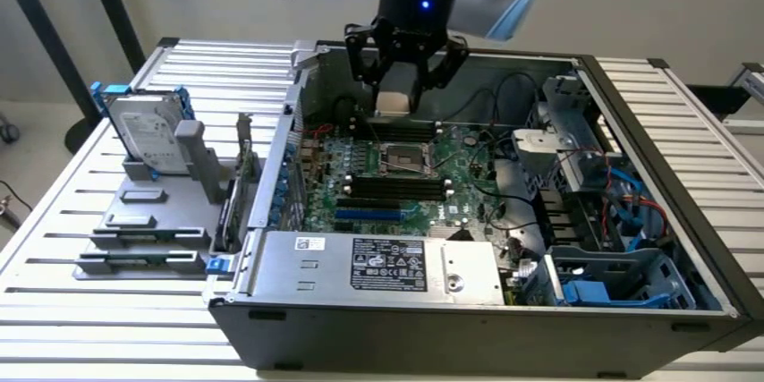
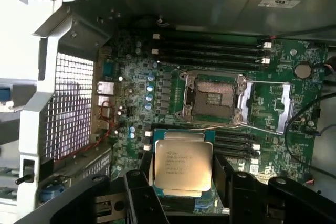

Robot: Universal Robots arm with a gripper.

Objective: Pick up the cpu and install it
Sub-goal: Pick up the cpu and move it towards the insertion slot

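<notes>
The cpu (image 2: 182, 165), a flat square chip with a dull silver top and printed text, sits between my gripper's (image 2: 182, 177) two black fingers, which are shut on its sides. In the exterior view my gripper (image 1: 402, 96) hangs over the back part of the green motherboard (image 1: 358, 207) inside the open computer case, with the cpu (image 1: 394, 101) in it. The open cpu socket (image 2: 214, 98) with its raised metal frame lies a short way beyond the chip. In the exterior view the socket (image 1: 406, 158) is just below and in front of the gripper.
A grey power supply box (image 1: 382, 266) with a white label lines the case's near wall. A silver hard drive (image 1: 149, 136) with blue brackets stands on a grey rack at the exterior view's left. Drive cages (image 1: 609, 284) and cables fill the case's right side. Black memory slots (image 2: 210, 51) flank the socket.
</notes>
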